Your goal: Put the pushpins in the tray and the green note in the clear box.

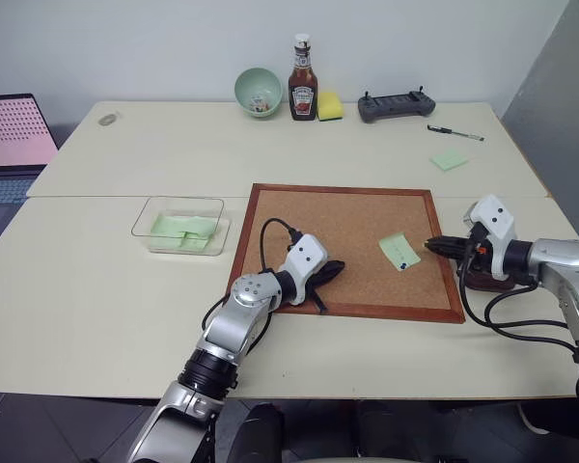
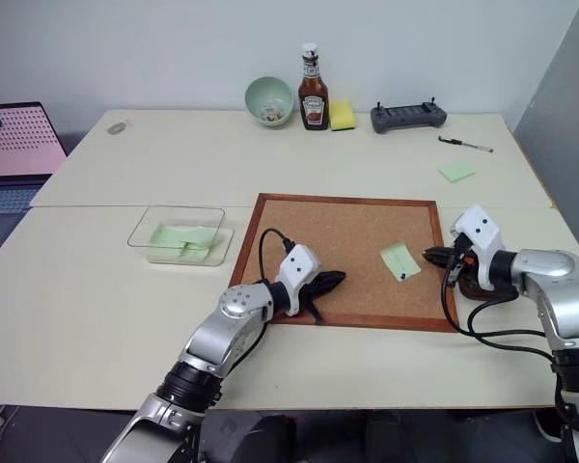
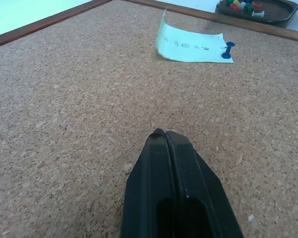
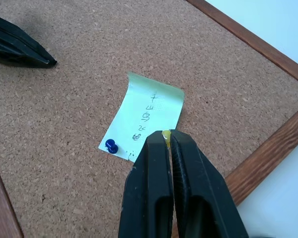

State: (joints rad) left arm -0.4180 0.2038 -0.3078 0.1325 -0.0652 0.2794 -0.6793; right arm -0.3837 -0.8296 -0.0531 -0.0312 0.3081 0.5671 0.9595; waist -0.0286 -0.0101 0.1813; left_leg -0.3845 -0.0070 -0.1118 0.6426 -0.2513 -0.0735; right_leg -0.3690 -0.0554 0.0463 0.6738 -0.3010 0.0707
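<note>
Cork board [image 1: 347, 231] serves as the anchor, lying framed in red-brown wood at the middle of the table. On its right half the green note [image 1: 399, 251] lies with one edge curled up, a single blue pushpin [image 4: 111, 146] stuck through one corner. The right gripper [image 4: 166, 136] hangs just over the note near the board's right frame, its fingers pressed together on a small yellowish thing at their tips, perhaps a pin head, though it is too tiny to be sure. Just off the board's right edge, under that arm, sits the tray [image 3: 256, 10], already holding several coloured pins. The left gripper [image 3: 165, 134] rests low over the board's near-left part, fingers pressed together and holding nothing. Left of the board, close to its frame, stands the clear box [image 1: 180, 225] with pale green paper inside.
</note>
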